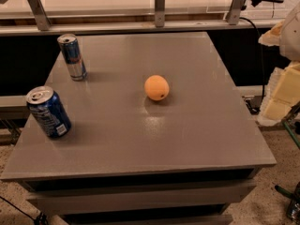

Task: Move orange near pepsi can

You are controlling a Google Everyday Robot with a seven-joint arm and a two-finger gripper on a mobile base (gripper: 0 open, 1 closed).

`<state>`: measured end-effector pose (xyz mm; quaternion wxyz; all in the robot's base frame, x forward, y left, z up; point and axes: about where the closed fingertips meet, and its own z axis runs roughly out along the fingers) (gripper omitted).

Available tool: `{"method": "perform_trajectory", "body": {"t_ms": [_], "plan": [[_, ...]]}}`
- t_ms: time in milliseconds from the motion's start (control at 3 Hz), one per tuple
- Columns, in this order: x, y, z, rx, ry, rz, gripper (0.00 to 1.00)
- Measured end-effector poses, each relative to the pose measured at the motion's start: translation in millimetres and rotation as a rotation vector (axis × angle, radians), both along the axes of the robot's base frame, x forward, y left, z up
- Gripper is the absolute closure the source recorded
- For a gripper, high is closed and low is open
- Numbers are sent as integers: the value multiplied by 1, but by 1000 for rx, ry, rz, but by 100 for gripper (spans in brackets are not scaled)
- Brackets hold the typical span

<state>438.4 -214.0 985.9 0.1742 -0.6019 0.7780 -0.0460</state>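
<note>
Gripper (pixel 281 95): we see it as pale cream blocks at the right edge of the frame, about mid-height, partly cut off by the border and out beyond the table's right side.
Gripper state: it is spread fully open; it touches none of the things on the table.
Orange (pixel 156 87): we find it near the middle of the table top, a little above the frame's centre, resting alone with its dark stem dot turned toward the lower right, well apart from the gripper.
Pepsi can (pixel 48 111): at the left of the frame, close to the table's left edge, silver top up and a white label patch low on its side; we place it well apart from the orange.
Slim can (pixel 72 57): blue and silver, upright in the upper left, behind the pepsi can.
Table (pixel 197 139): grey, flat-topped, with stepped grey fronts along the bottom of the frame.
Rail (pixel 140 27): runs across the top of the frame behind the table, with metal brackets.
</note>
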Motion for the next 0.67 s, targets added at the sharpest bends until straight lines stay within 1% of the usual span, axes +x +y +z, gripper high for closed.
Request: {"method": "perform_trajectory", "body": {"t_ms": [333,667], "plan": [[0,0,0,0,0,0,0],[12,13,-1,37,-9,31,0]]}}
